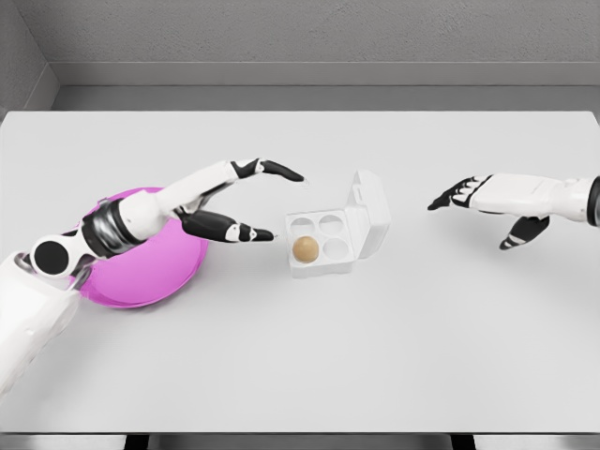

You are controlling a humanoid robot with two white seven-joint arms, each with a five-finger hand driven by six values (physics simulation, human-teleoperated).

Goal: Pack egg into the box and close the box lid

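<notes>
A small white egg box (319, 264) sits near the table's middle with its lid (369, 214) standing open at the right side. A brown egg (305, 248) rests in the front-left cup; the other cups look empty. My left hand (272, 202) hovers just left of the box, fingers spread and holding nothing. My right hand (478, 211) floats to the right of the lid, apart from it, fingers relaxed and open.
A magenta bowl (150, 267) lies on the table at the left, partly under my left forearm. The white table (375, 356) spreads wide in front, and a grey wall stands behind its far edge.
</notes>
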